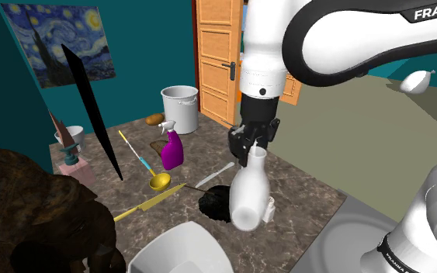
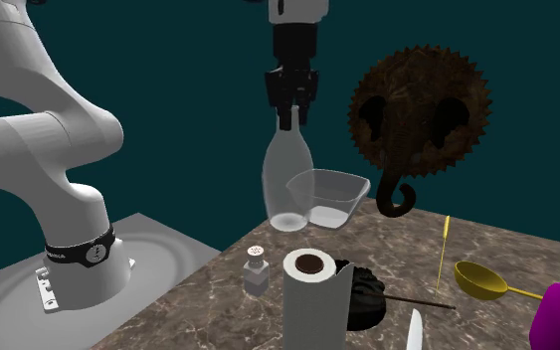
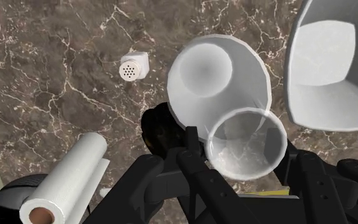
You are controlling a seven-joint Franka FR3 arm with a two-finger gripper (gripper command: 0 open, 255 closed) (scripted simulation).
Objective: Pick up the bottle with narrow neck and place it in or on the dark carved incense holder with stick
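Table: brown marble.
Gripper: squeezing the bottle by its thin neck, up high.
Do well: go slow over the dark incense holder, lower gently, miss its stick.

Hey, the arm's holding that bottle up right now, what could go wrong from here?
The claw grips the bottle only at its narrow neck, so the wide body could swing or slip. The paper towel roll and shaker stand close to the incense holder; lowering could knock them.
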